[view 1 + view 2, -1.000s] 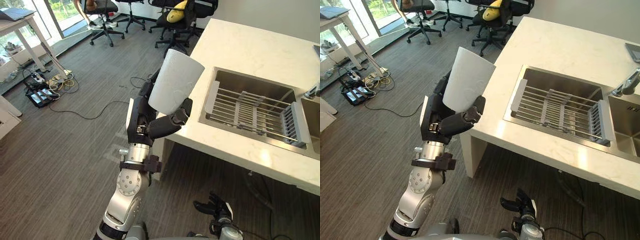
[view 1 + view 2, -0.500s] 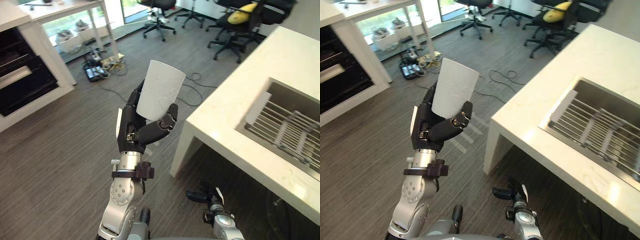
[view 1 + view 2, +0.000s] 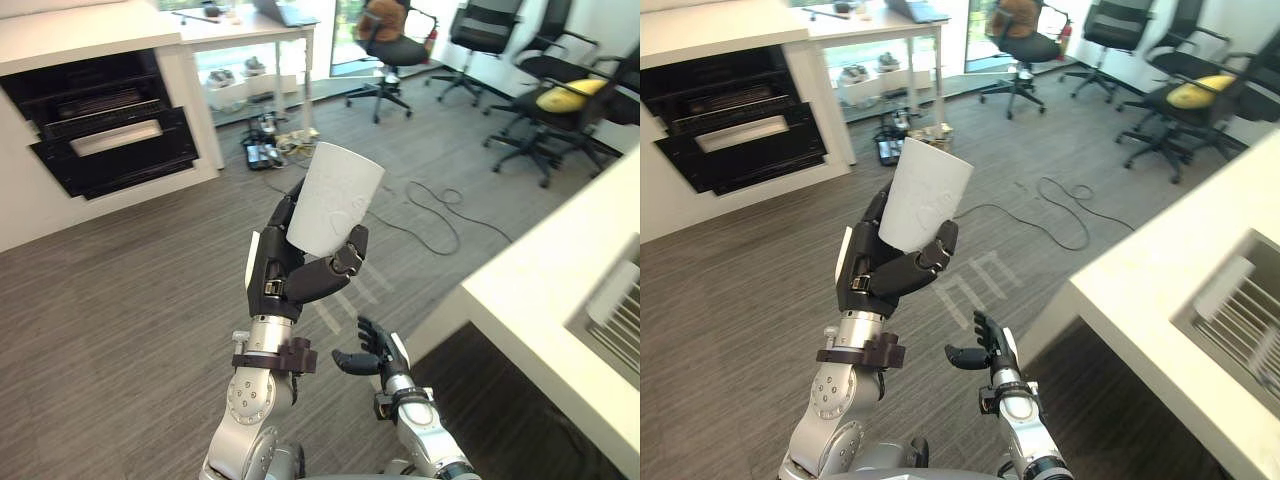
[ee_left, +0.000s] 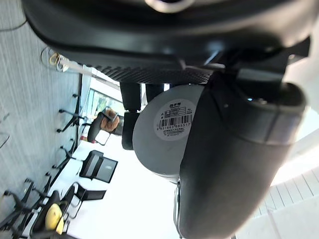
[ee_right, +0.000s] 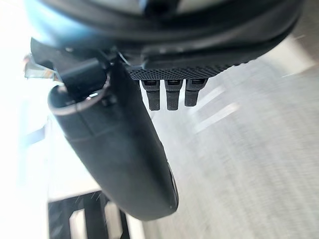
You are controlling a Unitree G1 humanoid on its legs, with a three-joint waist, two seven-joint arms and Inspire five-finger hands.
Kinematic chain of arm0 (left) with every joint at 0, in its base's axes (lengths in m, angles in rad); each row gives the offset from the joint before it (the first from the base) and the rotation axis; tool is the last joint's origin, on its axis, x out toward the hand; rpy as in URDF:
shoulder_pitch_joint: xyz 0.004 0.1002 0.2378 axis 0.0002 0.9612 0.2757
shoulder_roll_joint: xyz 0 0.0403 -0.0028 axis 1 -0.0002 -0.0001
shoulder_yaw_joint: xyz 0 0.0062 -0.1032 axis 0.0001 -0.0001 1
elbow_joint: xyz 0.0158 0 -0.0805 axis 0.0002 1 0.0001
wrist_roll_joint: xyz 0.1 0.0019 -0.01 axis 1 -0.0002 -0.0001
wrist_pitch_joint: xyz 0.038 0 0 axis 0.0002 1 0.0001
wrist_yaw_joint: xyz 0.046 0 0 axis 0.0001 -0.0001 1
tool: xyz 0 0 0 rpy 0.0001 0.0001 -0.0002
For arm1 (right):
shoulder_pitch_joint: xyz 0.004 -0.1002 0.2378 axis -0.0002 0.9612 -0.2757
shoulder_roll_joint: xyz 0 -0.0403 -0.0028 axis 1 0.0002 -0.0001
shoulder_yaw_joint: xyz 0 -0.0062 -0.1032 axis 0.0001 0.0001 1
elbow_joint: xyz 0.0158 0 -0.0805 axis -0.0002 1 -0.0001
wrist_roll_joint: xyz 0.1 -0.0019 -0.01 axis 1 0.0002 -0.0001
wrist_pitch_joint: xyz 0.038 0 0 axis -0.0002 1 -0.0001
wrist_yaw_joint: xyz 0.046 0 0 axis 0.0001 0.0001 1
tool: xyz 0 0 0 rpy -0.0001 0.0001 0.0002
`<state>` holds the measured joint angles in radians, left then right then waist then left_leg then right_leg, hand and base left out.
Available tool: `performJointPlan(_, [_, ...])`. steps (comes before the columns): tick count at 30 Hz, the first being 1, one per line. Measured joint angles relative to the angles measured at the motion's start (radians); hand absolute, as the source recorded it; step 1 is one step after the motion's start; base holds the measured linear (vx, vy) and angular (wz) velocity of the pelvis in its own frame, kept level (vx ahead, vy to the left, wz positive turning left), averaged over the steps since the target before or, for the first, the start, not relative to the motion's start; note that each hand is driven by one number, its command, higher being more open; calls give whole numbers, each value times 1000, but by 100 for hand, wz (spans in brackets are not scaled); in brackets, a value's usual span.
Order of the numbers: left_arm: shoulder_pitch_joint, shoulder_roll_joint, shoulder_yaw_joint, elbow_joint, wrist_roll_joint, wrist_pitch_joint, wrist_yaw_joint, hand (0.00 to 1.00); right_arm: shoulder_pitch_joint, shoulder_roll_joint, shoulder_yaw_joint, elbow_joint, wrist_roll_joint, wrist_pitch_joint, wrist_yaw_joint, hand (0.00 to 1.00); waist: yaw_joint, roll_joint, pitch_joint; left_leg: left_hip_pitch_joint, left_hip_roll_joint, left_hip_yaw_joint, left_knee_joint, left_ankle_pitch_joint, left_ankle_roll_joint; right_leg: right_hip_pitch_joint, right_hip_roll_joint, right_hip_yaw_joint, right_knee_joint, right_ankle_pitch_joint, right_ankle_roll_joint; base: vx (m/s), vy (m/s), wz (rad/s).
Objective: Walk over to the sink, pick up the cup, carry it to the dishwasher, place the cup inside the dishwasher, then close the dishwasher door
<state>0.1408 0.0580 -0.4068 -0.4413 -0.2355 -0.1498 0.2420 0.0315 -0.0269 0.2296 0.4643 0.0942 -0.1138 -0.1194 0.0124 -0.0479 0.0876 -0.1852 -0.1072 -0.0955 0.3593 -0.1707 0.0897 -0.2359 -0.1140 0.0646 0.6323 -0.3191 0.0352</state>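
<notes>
Cup [image 3: 335,200]: white, tipped well over, mouth pointing away from hand, held raised over grey floor [image 3: 120,300] at mid-view. Counter [image 3: 560,300] cut off at right edge. Dishwasher [image 3: 105,130] seen at upper left, well apart from cup; interior dark, contents not made out. Left hand [image 3: 290,270] raised on bent arm, fingers and thumb wrapped round cup's lower part, which is hidden. Right hand [image 3: 368,352] held low, fingers loosely extended, nothing grasped.

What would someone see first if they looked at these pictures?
The big white cup stands out, held up in the middle of the view by the left hand, its dark fingers curled round it. Next come the black dishwasher, set in a white cabinet across the floor at the upper left, and the right hand, open, low beside the white counter.
</notes>
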Motion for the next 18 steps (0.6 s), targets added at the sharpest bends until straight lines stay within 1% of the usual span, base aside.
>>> performJointPlan(1, [-1,0,-7,0,0,0,0,30,22,-2,0,-55,1,-1,1,90,-1,0,0,21,-18,-45,1,-4,-10,-11,24,58,-30,0,1,218,-132,108])
performJointPlan(2, [-1,0,-11,0,0,0,0,30,34,-2,1,-80,1,-1,1,90,-1,-1,-1,32,-26,-68,0,-8,-17,-11,24,63,-50,1,2,282,-198,122])
performJointPlan(3, [-1,-1,-17,-2,0,-2,-5,30,58,-1,3,-131,1,-2,5,90,6,-8,-7,39,-38,-94,15,-22,-41,-5,8,39,-122,29,1,332,-255,121])
performJointPlan(4, [-1,-5,-22,-3,-1,-4,-8,30,71,0,12,-163,2,-11,7,90,6,-5,-14,28,-36,-103,45,-44,-74,16,1,3,-161,67,43,260,-212,119])
performJointPlan(5, [1,-7,-31,-3,-1,-4,-8,30,75,-4,14,-169,2,-11,8,90,7,4,-20,20,-24,-104,52,-51,-96,29,5,-27,-176,68,39,229,-190,117])
performJointPlan(6, [1,-8,-54,-4,-1,-5,-15,30,83,-15,13,-180,2,-12,8,90,15,23,-34,8,12,-96,53,-63,-120,60,20,-84,-218,76,25,194,-181,106])
performJointPlan(7, [1,-11,-66,-4,-1,-6,-31,30,86,-23,11,-184,2,-12,3,90,22,28,-37,3,43,-68,44,-65,-127,89,28,-132,-241,78,22,175,-182,104])
performJointPlan(8, [2,-10,-75,-4,-2,-6,-37,30,89,-26,9,-187,2,-12,0,90,22,29,-37,3,62,-37,40,-62,-131,105,30,-156,-249,78,22,151,-182,104])
performJointPlan(9, [5,-11,-84,-4,-2,-6,-47,30,93,-30,8,-188,3,-12,-6,90,18,29,-37,5,87,32,36,-53,-133,138,31,-200,-262,78,22,149,-161,102])
performJointPlan(10, [5,-11,-88,-4,-3,-6,-49,30,96,-31,3,-192,3,-12,-11,90,18,29,-38,6,104,113,38,-43,-120,167,31,-230,-275,78,21,123,-123,96])
performJointPlan(11, [5,-11,-92,-6,-6,-6,-49,30,95,-31,0,-193,3,-12,-12,90,19,30,-38,6,113,164,39,-41,-115,178,30,-238,-280,78,20,105,-65,74])
performJointPlan(12, [5,-9,-92,-8,-16,-7,-49,30,91,-31,-8,-195,3,-13,-15,90,20,30,-39,6,126,239,41,-34,-104,194,30,-242,-293,77,18,100,2,70])
performJointPlan(13, [5,-4,-91,-9,-23,-8,-49,30,80,-29,-21,-194,3,-14,-21,90,22,30,-40,2,138,340,49,-23,-85,209,28,-243,-299,78,16,100,2,66])
performJointPlan(14, [5,-1,-92,-9,-24,-8,-49,30,75,-29,-29,-192,3,-14,-21,90,24,31,-40,2,142,368,50,-18,-77,205,28,-245,-284,78,16,83,29,59])
performJointPlan(15, [5,4,-89,-9,-32,-8,-49,30,62,-31,-32,-183,2,-15,-22,90,21,34,-38,3,149,386,50,-9,-55,170,33,-251,-231,57,-3,25,10,58])
performJointPlan(16, [-2,5,-85,-4,-42,-13,-53,30,46,-26,-35,-170,1,-23,-22,90,8,37,-43,5,151,380,22,-9,-55,174,62,-232,-342,63,-25,31,-4,65])
performJointPlan(17, [-9,5,-83,-2,-42,-15,-54,30,42,-23,-40,-170,1,-28,-22,90,0,36,-42,5,146,379,3,-9,-54,175,61,-236,-382,116,-19,11,-34,87])
performJointPlan(18, [-18,3,-86,16,-42,-17,-59,30,42,-20,-58,-158,1,-31,-22,90,-16,45,-47,6,145,370,-25,-6,-44,190,64,-273,-400,131,-21,11,-49,74])
